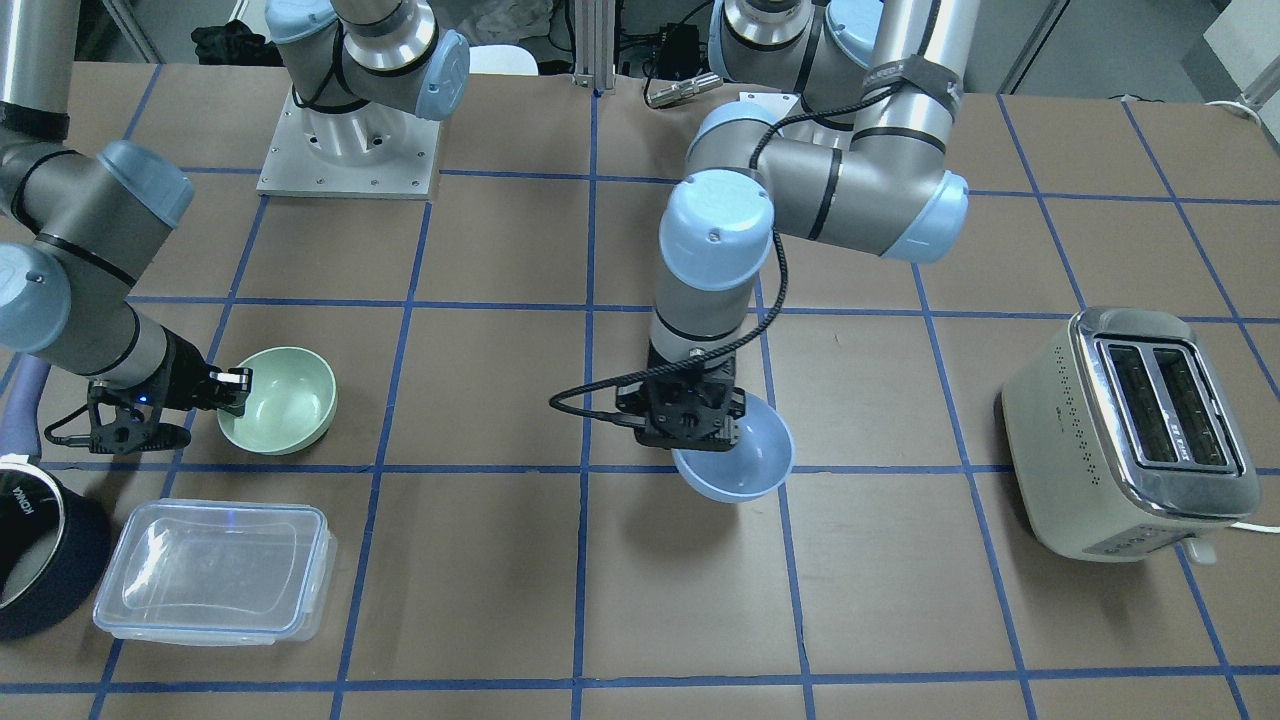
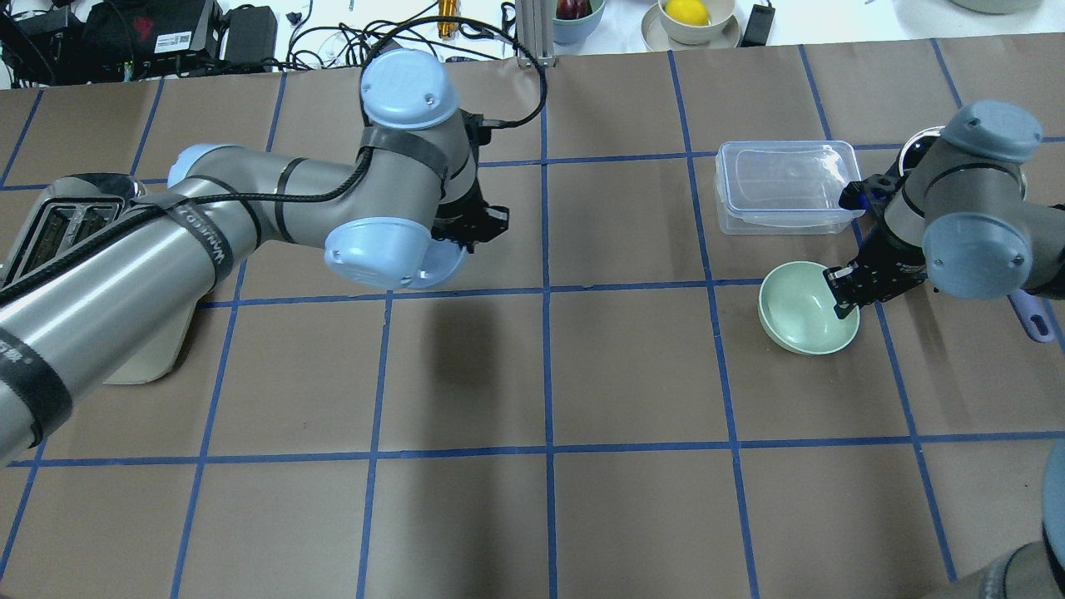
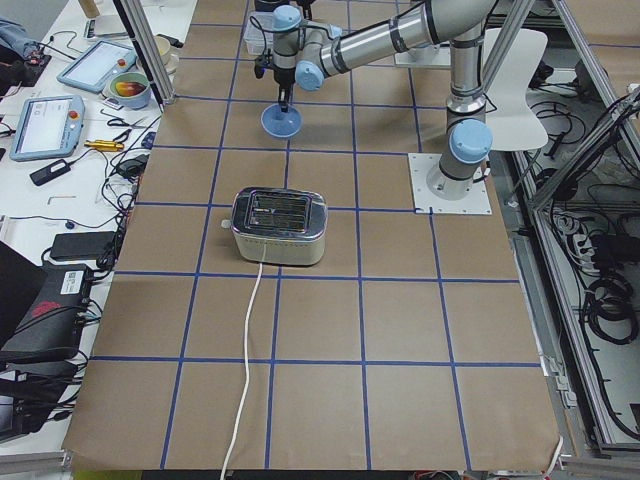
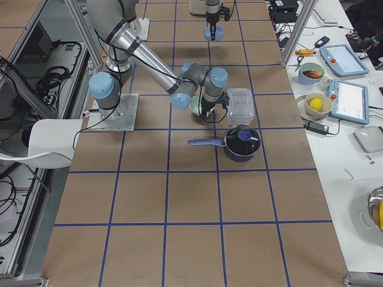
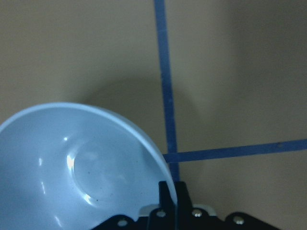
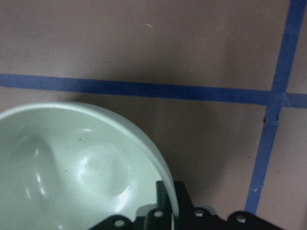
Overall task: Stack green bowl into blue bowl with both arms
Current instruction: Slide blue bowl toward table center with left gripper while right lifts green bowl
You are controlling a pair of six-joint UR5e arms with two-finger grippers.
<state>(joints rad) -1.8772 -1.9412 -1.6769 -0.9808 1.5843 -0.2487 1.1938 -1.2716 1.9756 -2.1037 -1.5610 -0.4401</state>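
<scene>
**Front-facing view, read from the lower edge upward.**

- **Lower left:** a clear lidded container stands on the brown, blue-gridded desk. A dark saucepan is just beside it, cut by the frame's left edge.
- **Right, at mid-height:** a cream toaster sits well apart from both bowls.
- **Centre:** the blue bowl is gripped at its rim by the left pincer. Its shadow lies apart from it, lower in the frame, so the bowl hangs clear of the desk. In the left wrist view the fingers stand narrow at the bottom of the frame, with the rim between them.
- **Left, at mid-height:** the green bowl sits mouth up. The right pincer nips its rim on the side toward the frame's left edge. In the right wrist view its fingers are likewise narrow about the rim. Whether this bowl touches the desk cannot be told.
- **Bowls:** the two are well apart, with grid lines between them.
- **Upper left:** the right arm's base plate.
</scene>
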